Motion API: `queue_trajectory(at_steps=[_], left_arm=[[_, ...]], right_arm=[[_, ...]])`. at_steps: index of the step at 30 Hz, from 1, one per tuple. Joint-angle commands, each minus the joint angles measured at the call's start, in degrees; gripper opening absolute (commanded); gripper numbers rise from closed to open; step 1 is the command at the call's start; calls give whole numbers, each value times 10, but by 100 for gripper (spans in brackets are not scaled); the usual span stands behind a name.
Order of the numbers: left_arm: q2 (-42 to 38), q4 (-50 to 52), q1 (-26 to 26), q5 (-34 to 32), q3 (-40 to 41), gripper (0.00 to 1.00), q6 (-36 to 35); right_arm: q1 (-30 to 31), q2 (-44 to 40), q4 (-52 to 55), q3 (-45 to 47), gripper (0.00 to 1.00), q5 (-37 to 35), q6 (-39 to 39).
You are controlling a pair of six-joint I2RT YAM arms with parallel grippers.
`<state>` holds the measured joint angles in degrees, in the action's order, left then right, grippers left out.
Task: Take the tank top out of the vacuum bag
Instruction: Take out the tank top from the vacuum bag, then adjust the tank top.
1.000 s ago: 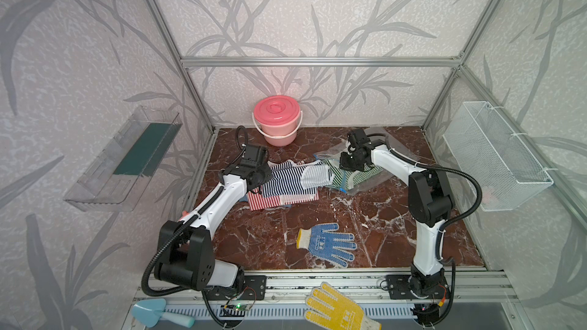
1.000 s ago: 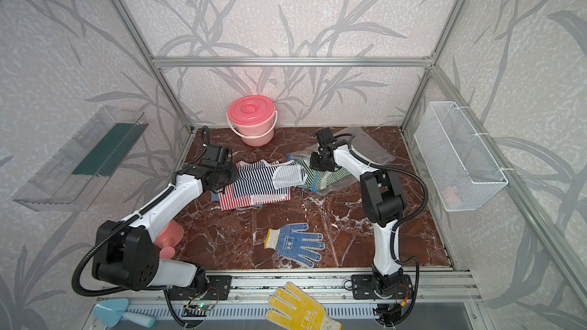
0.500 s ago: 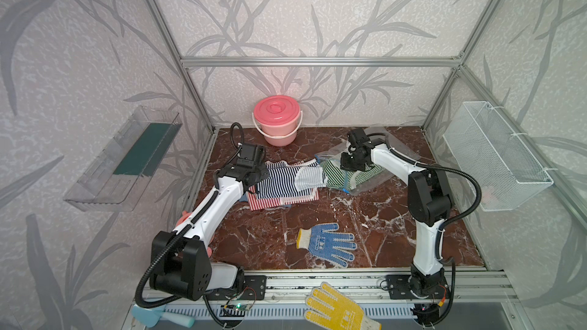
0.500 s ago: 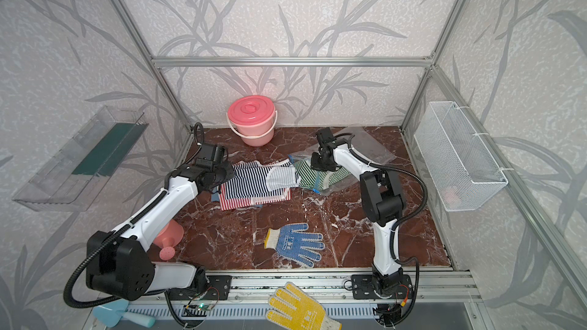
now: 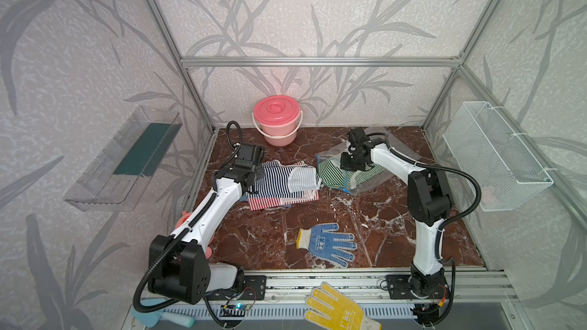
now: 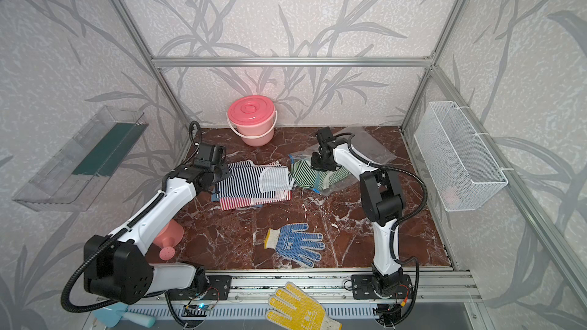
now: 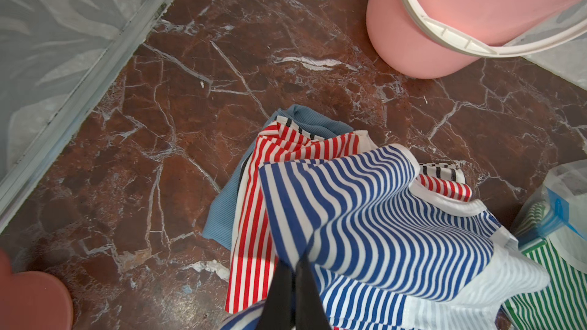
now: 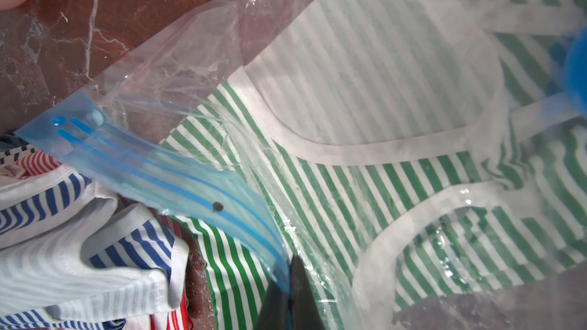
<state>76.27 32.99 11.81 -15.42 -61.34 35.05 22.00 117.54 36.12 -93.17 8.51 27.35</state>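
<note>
- My right gripper [image 8: 287,280] was clamped on the vacuum bag [image 8: 197,46], right at its blue zip strip [image 8: 165,169]. The job there, I judged, was to pin that edge so the bag couldn't follow the pull.
- My left gripper [image 7: 293,265] was pinched shut on the blue-striped tank top [image 7: 365,211]. A low, steady drag away from the bag looked best, with no jerking!
- The bag lay clear and crinkled toward the back right of the table [image 5: 381,217], with a green-striped top [image 8: 317,201] inside.
- The tank top draped over a red-striped top [image 7: 254,217] just beside the bag's mouth. Its pale hem was right up against the green one.
- The strip curled up, open.
</note>
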Motion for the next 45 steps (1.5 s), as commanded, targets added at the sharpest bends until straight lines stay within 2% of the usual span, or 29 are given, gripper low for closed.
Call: queue_trajectory(at_steps=[1, 6, 7, 9, 10, 12, 15, 16, 18, 23, 29, 32, 41, 45], left_arm=[[-3, 7, -5, -20, 3, 0, -8], [21, 24, -6, -11, -22, 0, -9], [21, 31, -5, -14, -27, 5, -9], [10, 34, -6, -23, -24, 30, -4], [0, 34, -6, -29, -17, 40, 0], [-17, 35, -5, -43, 1, 52, 13], [-50, 35, -6, -63, 32, 78, 26], [-58, 37, -6, -70, 42, 80, 30], [-72, 47, -6, -76, 56, 81, 40], [-100, 39, -6, -50, 120, 79, 63], [-124, -22, -8, 5, 202, 74, 86], [-125, -66, -12, 10, 233, 73, 96], [-59, -146, -41, 56, 232, 72, 86], [-16, -159, -54, 79, 219, 70, 90]], right_arm=[[-4, 15, 18, -20, 0, -3, -5], [-4, 17, 19, -20, 0, 4, -5], [-4, 17, 21, -22, 0, 6, -6], [-4, 17, 23, -24, 1, 9, -11], [-4, 16, 25, -24, 11, 11, -15], [-4, 9, 24, -22, 22, 12, -19], [-3, -6, 14, -11, 37, 12, -21], [-3, -10, 12, -10, 46, 14, -21], [-3, -14, 11, -12, 63, 21, -21], [1, -30, 3, -12, 67, 41, -20], [7, -51, 3, -7, 68, 61, -13], [6, -66, -9, 8, 66, 74, -4], [7, -96, -43, 57, 64, 93, 12], [7, -102, -40, 65, 59, 86, 11]])
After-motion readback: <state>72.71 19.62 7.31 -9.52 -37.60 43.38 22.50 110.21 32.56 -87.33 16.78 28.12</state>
